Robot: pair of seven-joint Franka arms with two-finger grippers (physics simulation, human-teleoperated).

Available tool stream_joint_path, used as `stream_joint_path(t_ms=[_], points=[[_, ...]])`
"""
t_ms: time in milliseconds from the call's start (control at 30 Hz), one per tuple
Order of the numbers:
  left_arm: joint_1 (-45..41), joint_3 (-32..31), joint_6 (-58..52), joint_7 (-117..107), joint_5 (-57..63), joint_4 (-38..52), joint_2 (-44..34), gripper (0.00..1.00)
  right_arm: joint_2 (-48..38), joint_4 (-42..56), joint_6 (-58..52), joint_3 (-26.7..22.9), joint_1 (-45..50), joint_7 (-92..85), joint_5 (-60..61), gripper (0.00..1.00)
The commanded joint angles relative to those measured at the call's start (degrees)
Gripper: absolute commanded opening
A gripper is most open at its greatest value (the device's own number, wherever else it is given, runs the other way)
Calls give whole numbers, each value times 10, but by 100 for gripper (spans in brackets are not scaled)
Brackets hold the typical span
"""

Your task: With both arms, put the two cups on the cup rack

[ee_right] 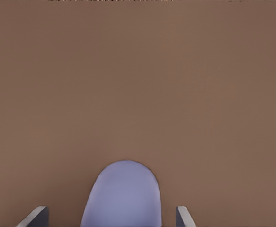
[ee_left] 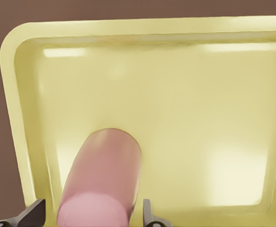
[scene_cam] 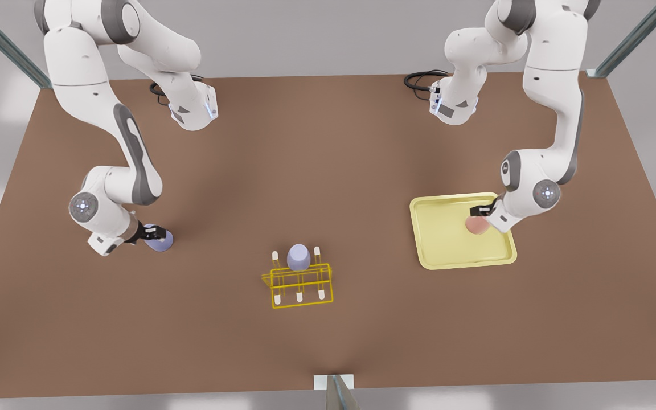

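Straddling the pink cup (ee_left: 102, 182), left gripper (ee_left: 93, 218) has fingers spread either side, not visibly touching; cup on the tray (ee_left: 14, 123), long axis pointing away. Right gripper (ee_right: 111, 218) likewise open around the lavender cup (ee_right: 123, 194) on the table (ee_right: 138, 71). Rack (scene_cam: 301, 285) lies between both arms, already holding another lavender cup (scene_cam: 298, 257).

In the left wrist view, the salmon-pink cup (ee_left: 102, 182) runs off the picture's edge, so its near end is cut away, and the left gripper (ee_left: 94, 218) shows as two dark fingertips (ee_left: 31, 215) flanking it; whether they press the cup cannot be told. The right wrist view does the same to the lavender cup (ee_right: 122, 196) and the right gripper (ee_right: 111, 218). In the front view, at 3 o'clock, the arm hides part of the pink cup (scene_cam: 477, 225); at 9 o'clock, contact is too small to judge.
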Motion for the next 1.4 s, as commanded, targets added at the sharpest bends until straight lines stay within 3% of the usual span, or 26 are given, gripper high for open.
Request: stream_joint_path(t_ms=[0,367,433,800,900,967,1100,1233,1367], points=[[-2,5,62,-4,1,-11,1,100,4,-2,56,-1,0,-62,2,100],[-11,5,99,-4,1,-20,34,100,12,-55,90,-4,-11,-62,-4,100],[-16,5,99,-4,1,-20,33,83,2,-77,124,-4,-12,-63,-4,100],[-17,1,59,-4,2,-4,10,82,17,-89,147,-3,-7,-62,-4,100],[-12,-28,-52,-18,0,46,1,82,17,-92,147,-2,-5,-62,-4,100],[-15,-51,-146,-36,0,137,1,82,17,-93,146,-1,-4,-62,-4,100],[-18,-146,-170,-195,2,279,70,82,11,-92,140,0,-4,-62,-4,100],[-25,-205,-165,-323,5,510,233,82,6,-92,130,2,-4,-62,-5,99],[-73,-222,-62,-341,3,610,309,82,7,-92,130,2,-4,-71,-5,85]])
